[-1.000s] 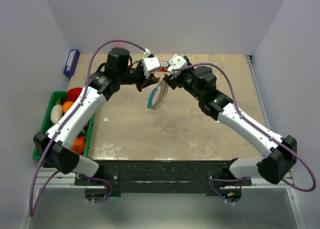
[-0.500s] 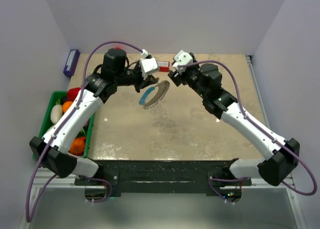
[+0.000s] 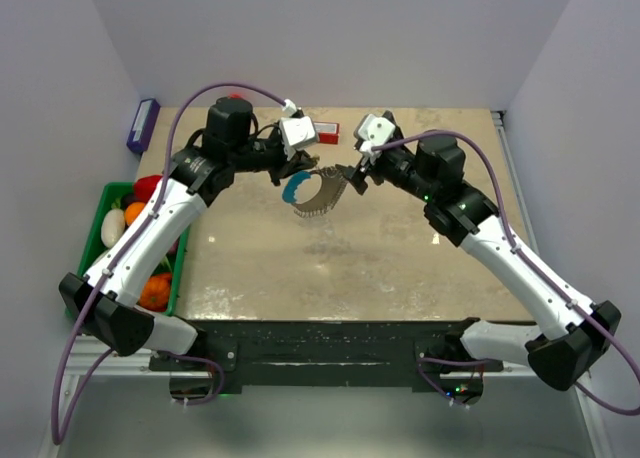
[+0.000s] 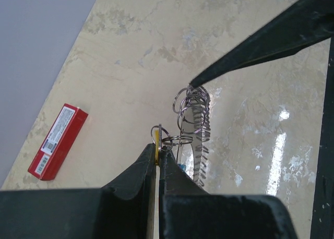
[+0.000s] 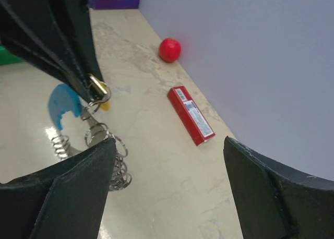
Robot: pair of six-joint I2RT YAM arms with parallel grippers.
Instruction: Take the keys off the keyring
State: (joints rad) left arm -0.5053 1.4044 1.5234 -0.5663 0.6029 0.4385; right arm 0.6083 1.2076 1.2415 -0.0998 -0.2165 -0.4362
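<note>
At the near left, beside the table, a green bin holds fruit and vegetables. Past the middle of the table the two arms meet over the keyring, a floppy loop of silvery wire rings with a blue curved part on its left side. The left gripper is pinched tight on the small brass key, and the keyring hangs from that point, just below the fingertips. The right gripper is just right of the loop with its jaws spread wide and nothing between them; in the left wrist view one dark fingertip reaches the topmost rings, seemingly touching them. Farther back a red box lies flat on the table near the wall, well apart from the keyring. Beyond it a red ball sits at the wall, and a purple box lies at the far left corner
</note>
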